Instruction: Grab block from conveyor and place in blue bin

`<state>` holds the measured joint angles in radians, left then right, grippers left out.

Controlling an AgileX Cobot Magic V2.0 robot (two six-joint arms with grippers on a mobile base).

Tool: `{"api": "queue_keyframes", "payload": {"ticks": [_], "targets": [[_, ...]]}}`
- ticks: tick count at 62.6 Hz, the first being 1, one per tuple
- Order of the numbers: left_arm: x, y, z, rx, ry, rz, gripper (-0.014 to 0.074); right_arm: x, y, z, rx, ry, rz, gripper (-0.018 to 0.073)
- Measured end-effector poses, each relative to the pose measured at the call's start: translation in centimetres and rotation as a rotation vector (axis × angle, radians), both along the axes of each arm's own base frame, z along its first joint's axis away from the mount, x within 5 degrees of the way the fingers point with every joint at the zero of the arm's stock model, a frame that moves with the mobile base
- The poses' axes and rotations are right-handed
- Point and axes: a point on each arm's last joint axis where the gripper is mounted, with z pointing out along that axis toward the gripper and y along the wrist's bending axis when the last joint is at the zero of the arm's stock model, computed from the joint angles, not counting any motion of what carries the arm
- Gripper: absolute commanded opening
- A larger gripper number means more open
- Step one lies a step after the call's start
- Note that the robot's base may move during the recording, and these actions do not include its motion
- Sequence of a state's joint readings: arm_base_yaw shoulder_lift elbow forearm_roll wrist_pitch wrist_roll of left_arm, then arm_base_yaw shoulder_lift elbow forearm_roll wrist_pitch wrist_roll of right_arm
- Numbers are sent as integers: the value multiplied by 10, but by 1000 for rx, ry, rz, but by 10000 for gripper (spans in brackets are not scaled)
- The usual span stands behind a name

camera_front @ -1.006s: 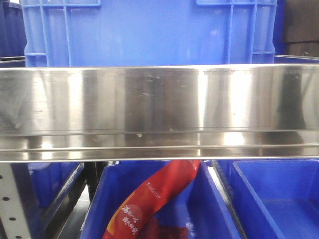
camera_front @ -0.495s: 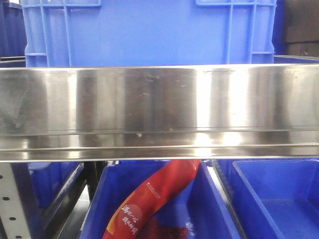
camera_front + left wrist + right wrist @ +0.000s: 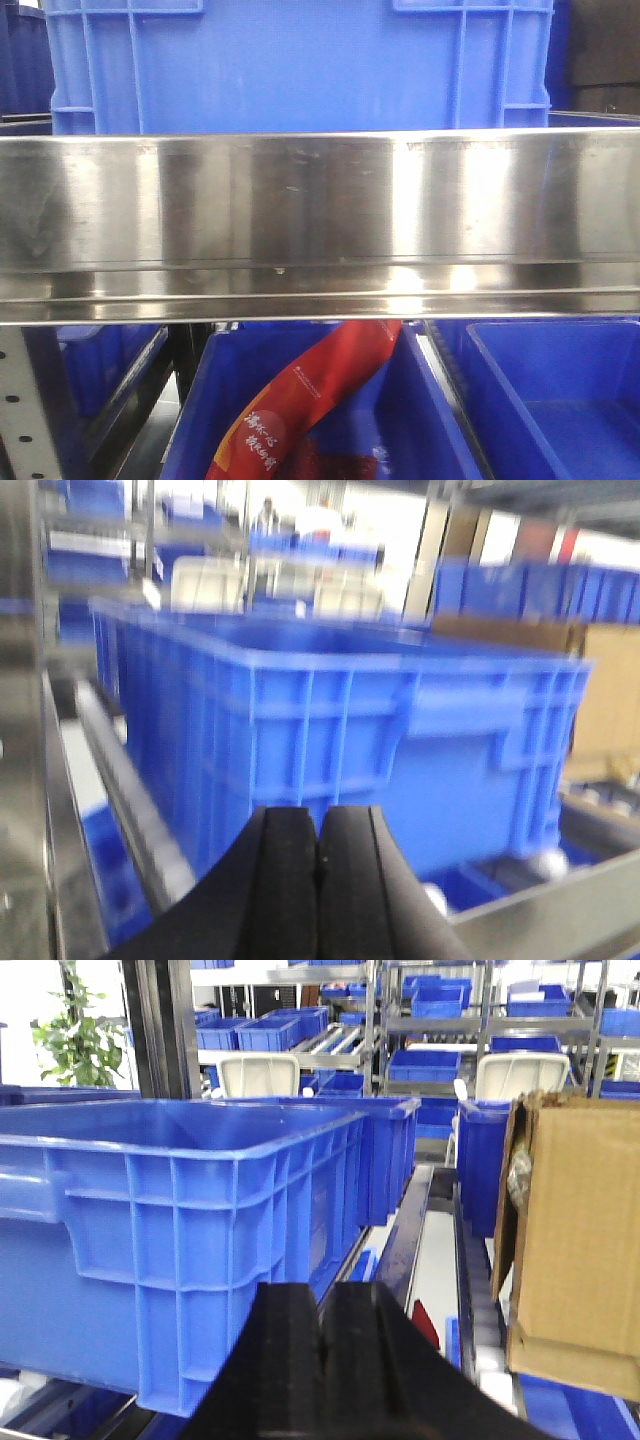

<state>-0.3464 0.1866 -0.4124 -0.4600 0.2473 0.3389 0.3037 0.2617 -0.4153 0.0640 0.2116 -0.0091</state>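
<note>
Though unreadable, white script on red banner (image 3: 300, 400)

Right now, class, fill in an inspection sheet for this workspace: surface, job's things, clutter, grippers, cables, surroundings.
Surface: steel rail spans the front view; no conveyor belt seen.
Job's things: blue bin behind the rail; no block seen.
Clutter: red packet in a lower bin; cardboard box on the right.
Grippers: left gripper shut, empty; right gripper shut, empty.
Cables: nothing seen.
Surroundings: shelves of blue bins, plant.
</note>
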Motion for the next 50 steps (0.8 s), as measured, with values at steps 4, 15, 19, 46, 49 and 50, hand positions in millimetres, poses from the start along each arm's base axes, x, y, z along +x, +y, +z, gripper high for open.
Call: {"api": "queue_keyframes", "payload": {"ticks": [4,15,19,46,49,50], "targets": [[-6,2,2,-11,-30,1,-111,0,0,0,1,-4,0,-162],[-12,5,4,-27,-69,5,-111,0,0,1,4,-7,0,-162],[-12,5,4,-28,-71,5,-111,0,0,0,5,-10,-1,-162],[-12,5,4,-28,-72,5,-111,9,-16,-50,18,-63,-249,-162],[-12,5,4,-28,-72,5,-111,8,-19,-61,19,-87,-285,-162],[-12,5,4,-28,-72,5,-111,7,-19,-67,17,-86,-292,-162]]}}
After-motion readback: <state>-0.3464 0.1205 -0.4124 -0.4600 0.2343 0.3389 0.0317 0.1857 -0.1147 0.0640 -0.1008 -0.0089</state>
